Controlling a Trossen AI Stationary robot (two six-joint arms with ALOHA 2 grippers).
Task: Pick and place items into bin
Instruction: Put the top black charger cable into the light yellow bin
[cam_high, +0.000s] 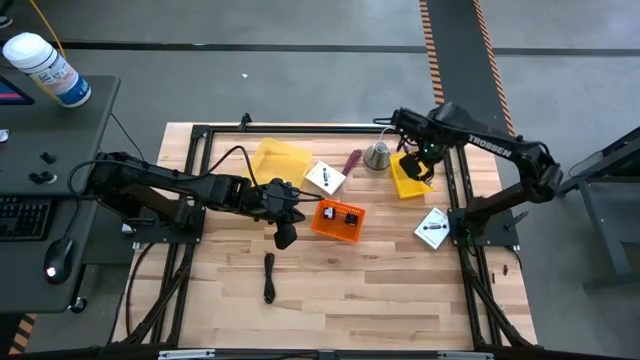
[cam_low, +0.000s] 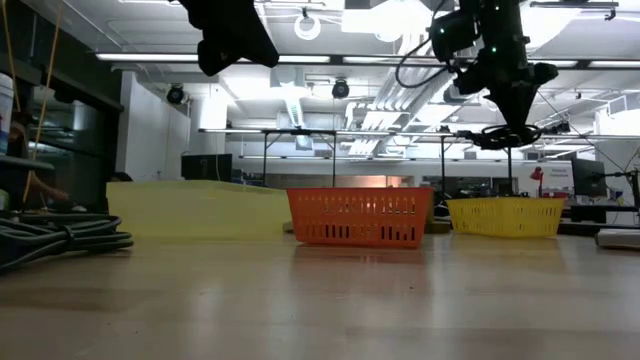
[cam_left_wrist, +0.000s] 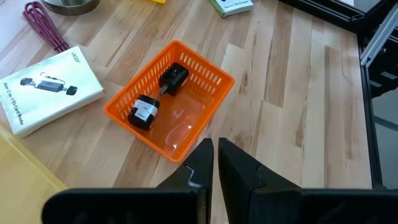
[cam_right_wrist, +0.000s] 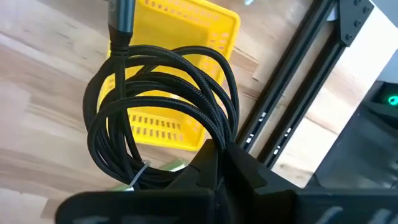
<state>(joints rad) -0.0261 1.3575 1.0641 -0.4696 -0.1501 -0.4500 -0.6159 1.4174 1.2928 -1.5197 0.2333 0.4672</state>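
My right gripper is shut on a coiled black cable and hangs above the small yellow bin, seen in the low view as the yellow bin. My left gripper is shut and empty, raised just to the left of the orange basket. Two small black blocks, one with a white label, lie in that basket. A second black cable lies on the table. A bundled maroon cord and two white boxes rest flat on the table. My right gripper pinches the coiled cable between its two fingers where several loops bunch together. The fingers come from above, pointing down. The coil hangs below them, lifted clear above the yellow bin, with its plug end sticking out.
A silver bell-shaped object stands between the maroon cord and the yellow bin. A large yellow bin lies toward the far left. A black frame rims the table. The near half of the table holds only the loose cable.
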